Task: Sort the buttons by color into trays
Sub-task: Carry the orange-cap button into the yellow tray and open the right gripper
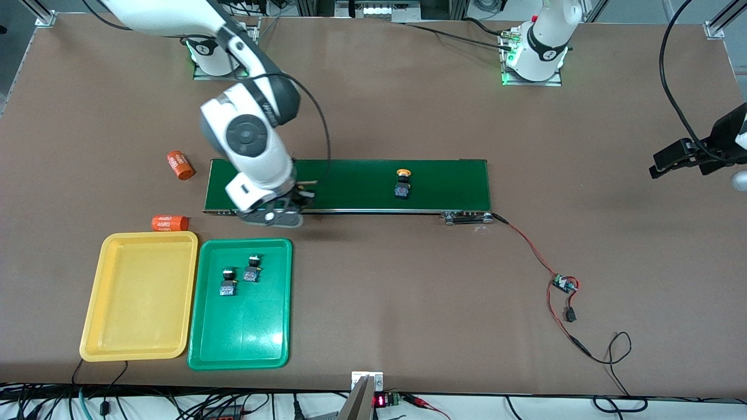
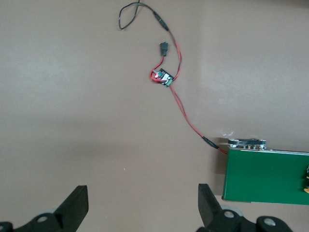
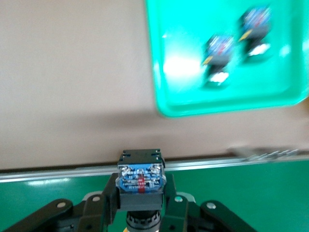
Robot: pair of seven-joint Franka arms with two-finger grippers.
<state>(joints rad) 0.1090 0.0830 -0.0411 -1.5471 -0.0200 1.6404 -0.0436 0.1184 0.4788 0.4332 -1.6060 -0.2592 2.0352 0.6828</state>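
Observation:
My right gripper (image 1: 299, 197) is shut on a button (image 3: 140, 176) with a dark blocky base, over the conveyor's right-arm end; its cap is mostly hidden, with a sliver of yellow below. In the right wrist view the gripper (image 3: 140, 195) grips the button's sides. A yellow-capped button (image 1: 402, 185) stands on the belt. Two buttons (image 1: 228, 283) (image 1: 252, 269) lie in the green tray (image 1: 280, 326), also in the right wrist view (image 3: 217, 60) (image 3: 256, 29). The yellow tray (image 1: 93, 326) beside it holds nothing. My left gripper (image 1: 677, 157) waits open and empty over bare table (image 2: 142, 208).
The dark-green conveyor belt (image 1: 350, 186) lies across the table's middle. Two orange cylinders (image 1: 180, 165) (image 1: 170, 223) lie near its right-arm end. A red and black wire runs from the belt to a small circuit board (image 1: 565, 283), also in the left wrist view (image 2: 162, 76).

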